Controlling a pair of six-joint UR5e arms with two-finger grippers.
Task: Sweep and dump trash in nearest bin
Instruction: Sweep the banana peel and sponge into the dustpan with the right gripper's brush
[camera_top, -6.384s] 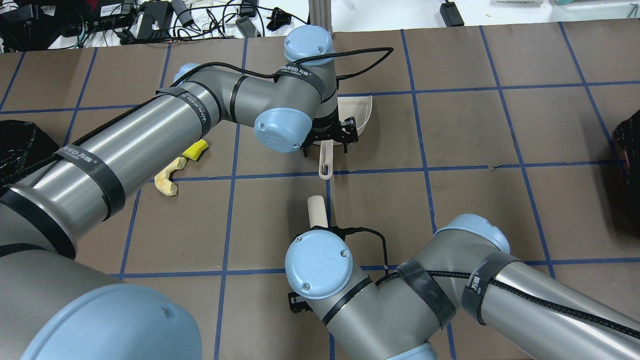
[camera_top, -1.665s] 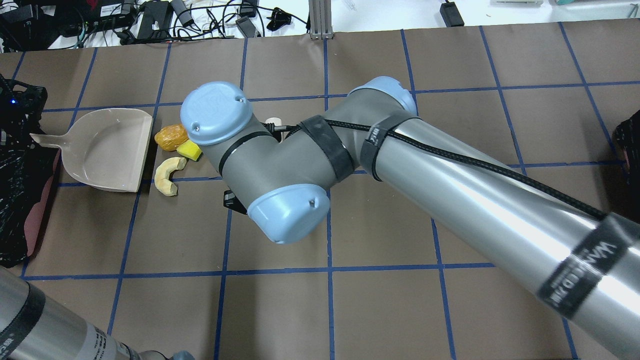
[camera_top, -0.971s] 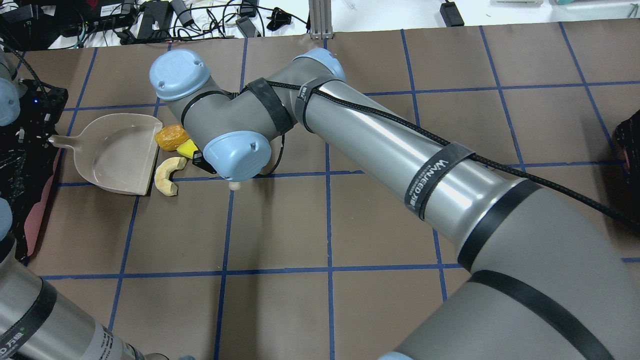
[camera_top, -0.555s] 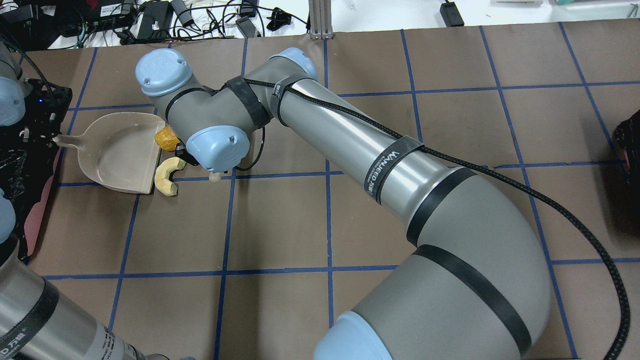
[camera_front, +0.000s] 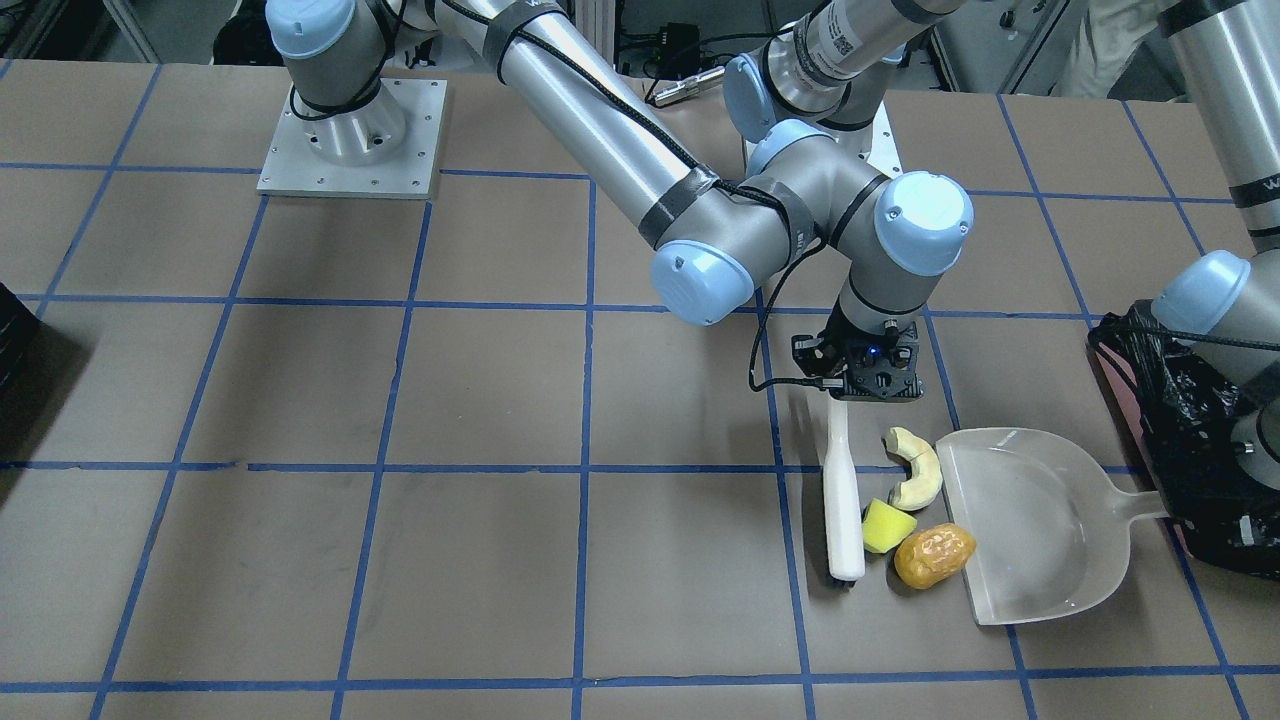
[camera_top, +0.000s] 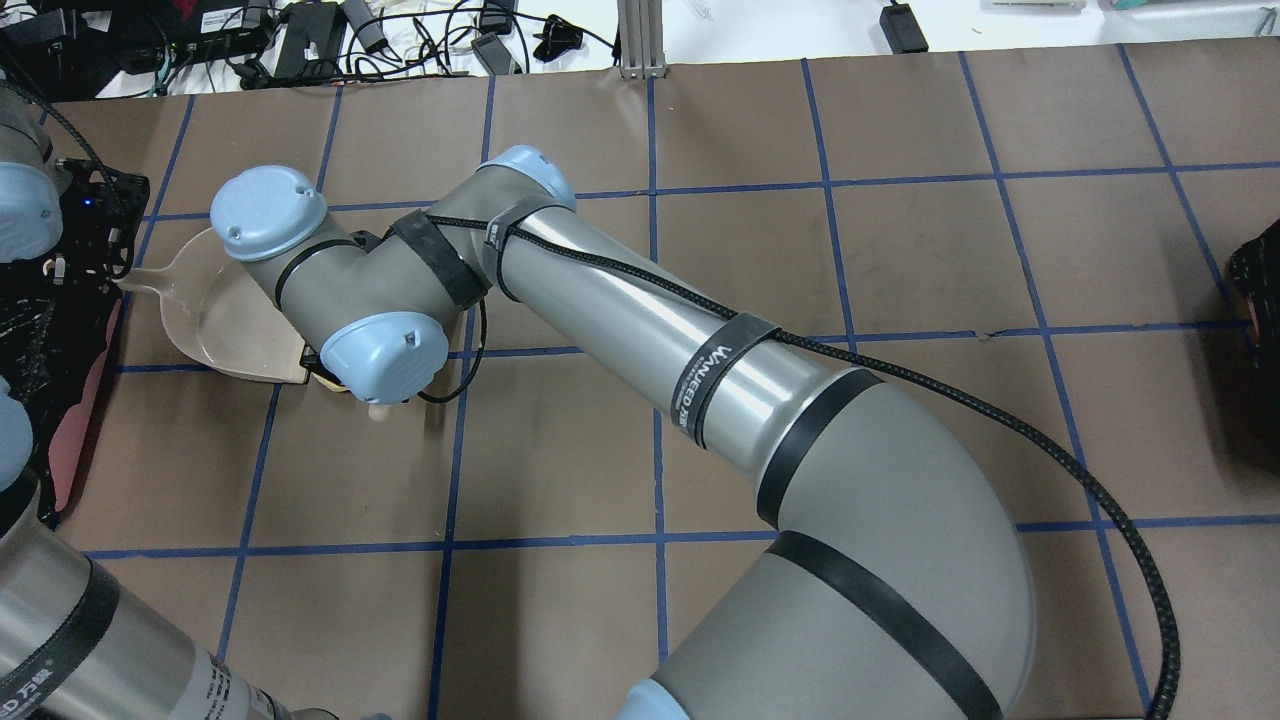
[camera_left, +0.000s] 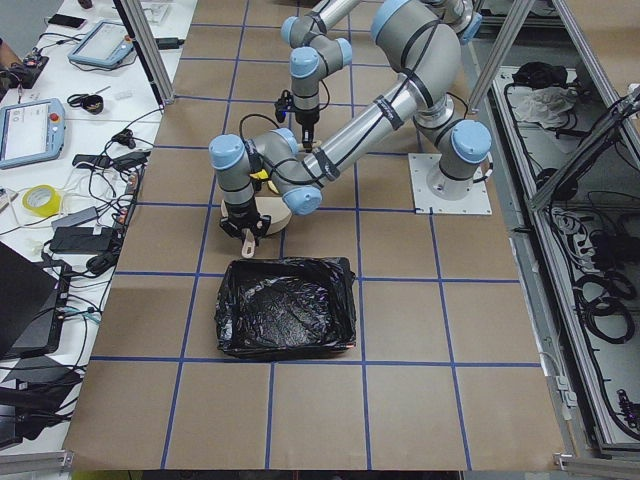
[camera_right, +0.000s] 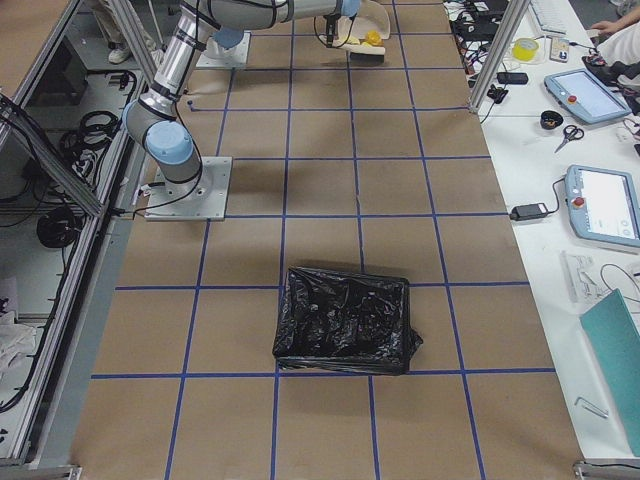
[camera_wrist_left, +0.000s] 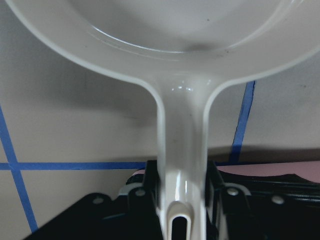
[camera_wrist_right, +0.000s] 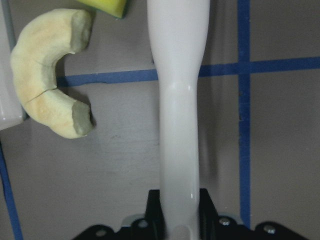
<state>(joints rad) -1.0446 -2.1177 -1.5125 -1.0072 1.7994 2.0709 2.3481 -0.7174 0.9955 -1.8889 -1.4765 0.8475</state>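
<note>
Across the table, the front-facing view shows the right gripper (camera_front: 861, 373) clamped on the handle end of a long white plastic brush (camera_front: 842, 500). The brush is held over the brown paper just beside the trash: a pale cream curved crescent slice (camera_front: 916, 468), a yellow-green wedge (camera_front: 884, 525) and an orange-brown lumpy oval (camera_front: 934, 556). All three sit between the brush and the mouth of a translucent white plastic dustpan (camera_front: 1045, 540), crescent and oval right at its lip. That lip runs at an angle to the brush, so a straight push may roll the oval past the pan's near corner.

From overhead, the right arm covers the trash, so a stray piece would go unseen.

At the left wrist, the left gripper (camera_wrist_left: 182, 200) pinches the dustpan's narrow handle, and a hard shove could pivot the pan.

Seen from the robot's left end, the pinkish-red bin lined with crinkly black plastic (camera_left: 285, 264) sits just in front of the pan. A steep lift may spill pieces short of it.
</note>
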